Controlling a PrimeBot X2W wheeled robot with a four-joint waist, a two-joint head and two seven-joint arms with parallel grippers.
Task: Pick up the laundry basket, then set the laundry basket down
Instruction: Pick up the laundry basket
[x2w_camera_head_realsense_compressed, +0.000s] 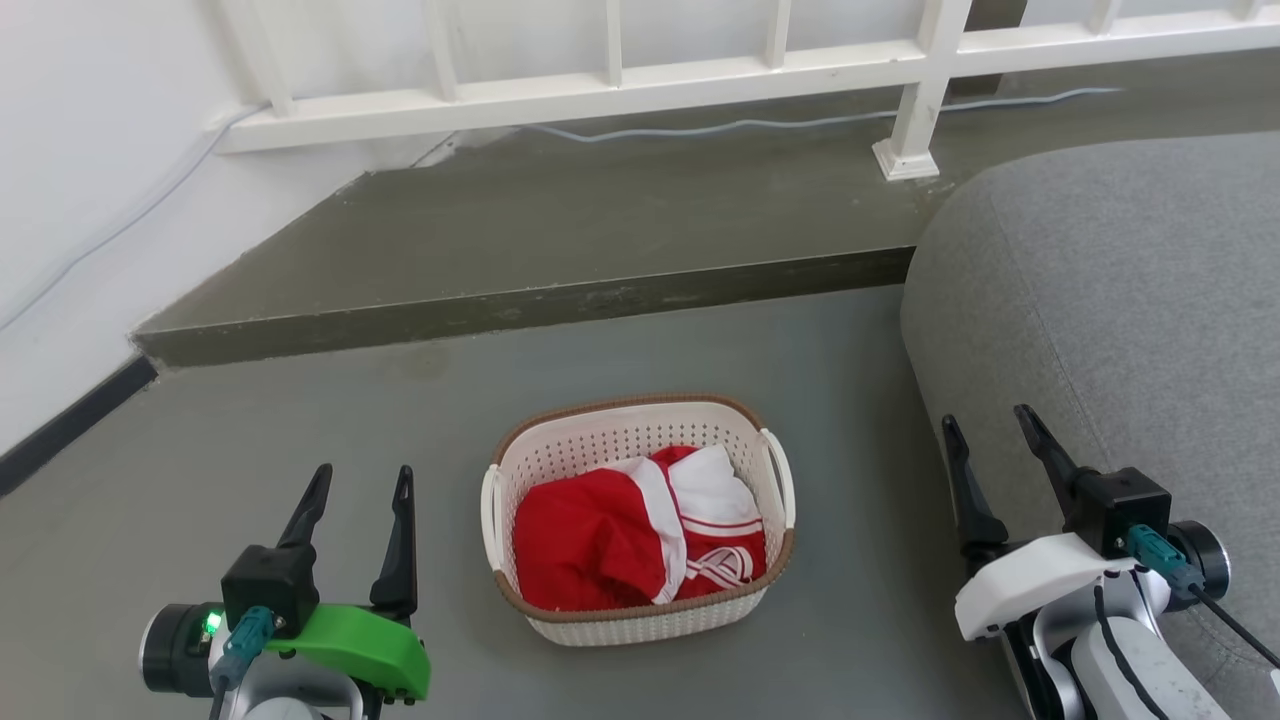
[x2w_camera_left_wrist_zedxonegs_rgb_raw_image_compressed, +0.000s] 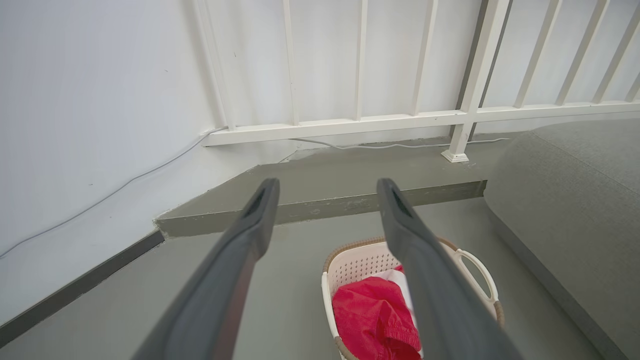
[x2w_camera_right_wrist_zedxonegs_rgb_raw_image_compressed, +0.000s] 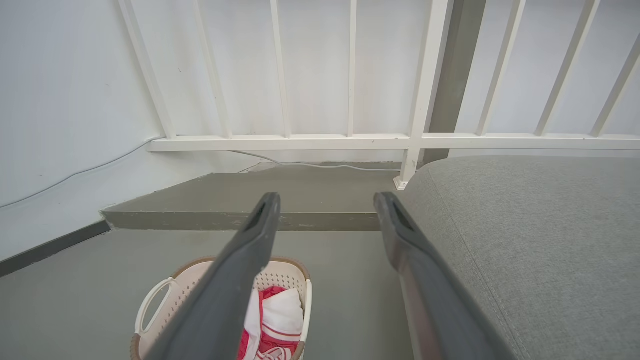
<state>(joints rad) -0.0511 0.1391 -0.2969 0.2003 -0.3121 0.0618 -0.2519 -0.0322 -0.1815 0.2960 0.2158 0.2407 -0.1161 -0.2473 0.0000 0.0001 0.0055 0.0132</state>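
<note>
Cream-white perforated plastic laundry basket with brown woven-look rim (x2w_camera_head_realsense_compressed: 640, 622): stands upright on the grey floor (x2w_camera_head_realsense_compressed: 300, 450), well short of the edge of the raised grey step (x2w_camera_head_realsense_compressed: 560, 240). Red-and-white clothing (x2w_camera_head_realsense_compressed: 600, 540) is bunched inside. Basket not lifted; neither white side handle (x2w_camera_head_realsense_compressed: 489, 505) is touched. Judged: task at its start, pick-up and set-down both left to do.

Left tool (x2w_camera_head_realsense_compressed: 364, 472): fingers spread wide, empty, over the floor to the basket's left, apart from it. Right tool (x2w_camera_head_realsense_compressed: 985, 416): likewise spread and empty, to the basket's right, close to the edge of the grey fabric sofa (x2w_camera_head_realsense_compressed: 1120, 300).

Around: white railing (x2w_camera_head_realsense_compressed: 600, 95) and pale cable (x2w_camera_head_realsense_compressed: 760, 123) on the step; white wall (x2w_camera_head_realsense_compressed: 90, 150) at left. Likely hindrance: the sofa crowds the right arm's approach to the right-hand handle.
</note>
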